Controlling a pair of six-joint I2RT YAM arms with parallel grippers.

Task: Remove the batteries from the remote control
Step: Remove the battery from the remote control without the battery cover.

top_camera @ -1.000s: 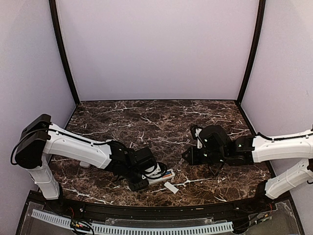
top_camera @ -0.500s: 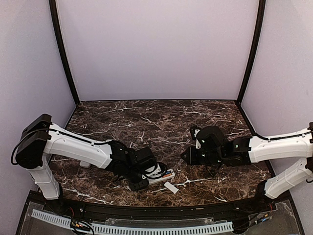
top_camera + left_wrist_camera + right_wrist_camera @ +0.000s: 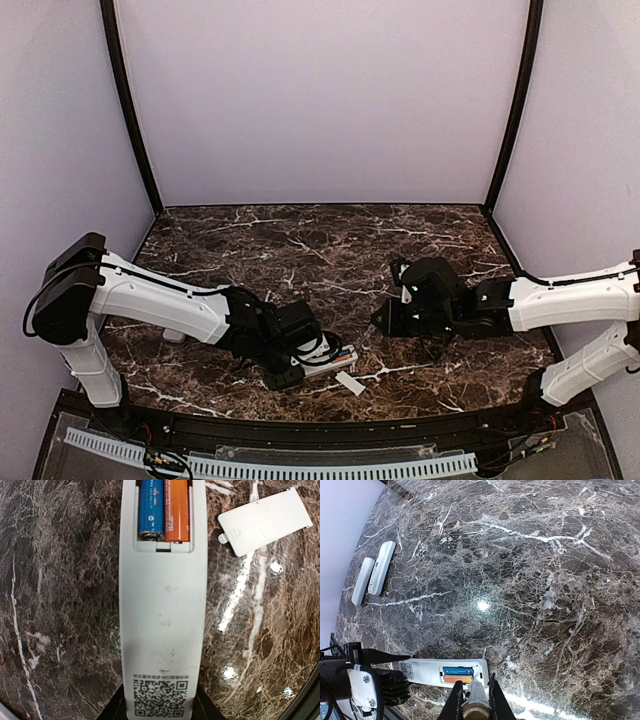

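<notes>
The marbled surface (image 3: 300, 240) carried the remote (image 3: 162, 605). Only the right wrist view showed two other remotes (image 3: 381, 567), well apart from it. The left pincer (image 3: 160, 707) gripped its coded end, and the right pincer (image 3: 472, 700) hung closed near its battery end. The cover (image 3: 264, 522) lay beside it, and the blue and orange batteries (image 3: 151, 507) sat in its open bay.

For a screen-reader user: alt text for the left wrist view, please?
A white remote lies back-up on the dark marble table, compartment open, a blue battery and an orange battery side by side inside. The detached cover lies at upper right.
</notes>
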